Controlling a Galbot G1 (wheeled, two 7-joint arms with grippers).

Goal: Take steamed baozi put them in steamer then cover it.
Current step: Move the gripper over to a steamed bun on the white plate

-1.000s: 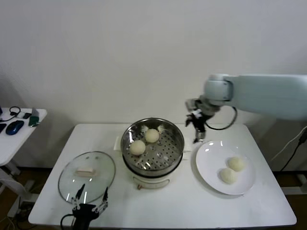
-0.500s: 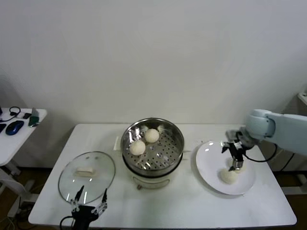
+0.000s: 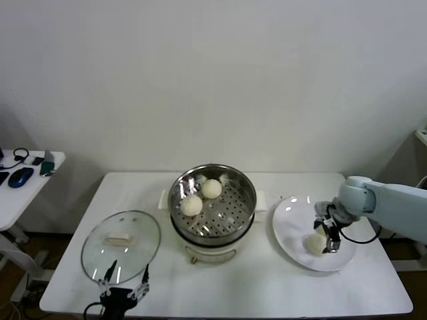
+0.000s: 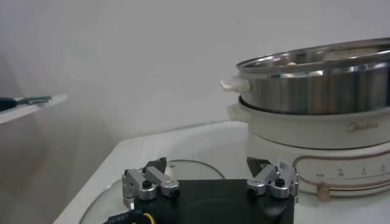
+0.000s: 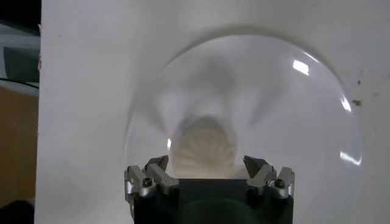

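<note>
Right gripper (image 5: 209, 173) low over plate (image 3: 293, 241), jaws spread wide astride a baozi (image 5: 204, 148), positioned to pinch it. Steamer (image 3: 212, 200) holds two. Left gripper (image 3: 124, 288) parked, jaws open.

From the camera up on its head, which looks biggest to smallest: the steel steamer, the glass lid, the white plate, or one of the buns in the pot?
1. Steamer
2. Plate and glass lid: they look about alike, so I won't rank them.
3. Bun in the pot, clearly smallest.
</note>
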